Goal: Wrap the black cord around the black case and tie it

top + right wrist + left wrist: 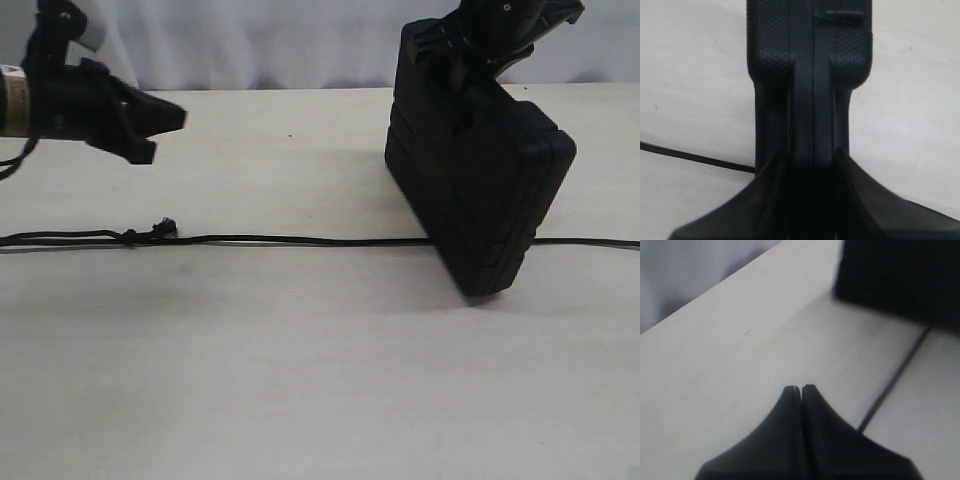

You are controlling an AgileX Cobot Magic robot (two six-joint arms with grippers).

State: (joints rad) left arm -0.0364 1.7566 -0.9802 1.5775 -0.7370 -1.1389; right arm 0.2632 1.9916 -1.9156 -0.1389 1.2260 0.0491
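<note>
Pale tabletop [300, 380] fills most of the ext. view, w/ a light backdrop behind it.

Black case [490, 190] is right of centre, up on its narrow edge and tilted, its low corner down on the tabletop and the ribbed face toward the camera.

Right hand [475, 55] comes in from above and is clamped on the handle at the case's narrow side.

Left hand [175, 118] hovers above the tabletop at far left, well apart from the case, fingers pressed together w/ nothing between them.

Black cord [300, 240] lies flat in a near-straight line across the tabletop, edge to edge. It's hidden where it meets the case; can't tell if it runs under or behind. Small knot [130, 237] sits on it at left, w/ a knotted tip [165, 228] just beside it.
</note>
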